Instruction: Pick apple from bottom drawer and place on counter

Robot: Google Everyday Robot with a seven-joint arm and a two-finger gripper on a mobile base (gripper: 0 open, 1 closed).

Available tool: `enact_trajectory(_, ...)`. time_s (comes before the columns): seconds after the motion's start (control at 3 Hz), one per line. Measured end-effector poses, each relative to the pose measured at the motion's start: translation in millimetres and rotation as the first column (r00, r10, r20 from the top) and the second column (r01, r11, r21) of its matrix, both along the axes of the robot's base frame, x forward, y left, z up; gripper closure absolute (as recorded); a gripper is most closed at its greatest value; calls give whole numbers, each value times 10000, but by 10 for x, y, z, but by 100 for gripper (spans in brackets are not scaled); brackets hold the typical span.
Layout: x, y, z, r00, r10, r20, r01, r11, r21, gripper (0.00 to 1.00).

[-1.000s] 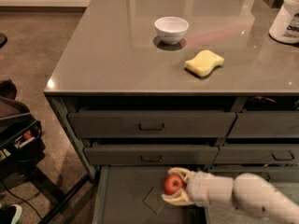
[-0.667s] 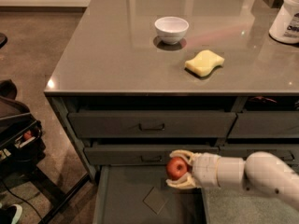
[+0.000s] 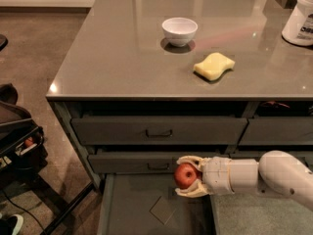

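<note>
- My hand reaches in from the right, low in the view, its two pale fingers closed round the apple, one above it and one below
- The apple is red and round, and most of its left side shows between the fingers
- It sits over the back of the bottom drawer, which is pulled out, and in front of the middle drawer
- It looks lifted off the drawer floor, though from this angle I cannot be sure how far it is clear
- The drawer floor is flat grey with a faint diamond mark just below and left of the apple
- My white arm runs off to the right edge, over a lighter grey patch at the drawer's right side
- Above the middle drawer the top drawer is shut, its handle showing
- The bench is glossy and dark, well above the apple
- On it stand a white bowl near the middle, a yellow sponge just to the bowl's right and nearer me, and a white tub at the far right edge
- The bowl and sponge lie apart, not touching
- Some dark gear stands on the floor at the left, beside the cabinet
</note>
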State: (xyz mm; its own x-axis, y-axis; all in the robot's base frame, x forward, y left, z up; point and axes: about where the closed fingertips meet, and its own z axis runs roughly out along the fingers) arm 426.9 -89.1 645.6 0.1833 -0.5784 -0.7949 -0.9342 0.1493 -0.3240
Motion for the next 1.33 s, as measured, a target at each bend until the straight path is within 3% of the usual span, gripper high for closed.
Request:
enact_trajectory(0.33,82,-26,459,9964,722,436,-687,9946,-772,100)
enact_trajectory(0.67,165,47,1211,9797,1780,921,-1583,9692,-1885,100)
enact_trajectory(1.0,278,252,2009,9558,2524,1505,-2006,9346,-2936,100)
enact_trajectory(1.33,517,452,2604,9319,2927,2144,-2146,9212,-3246,100)
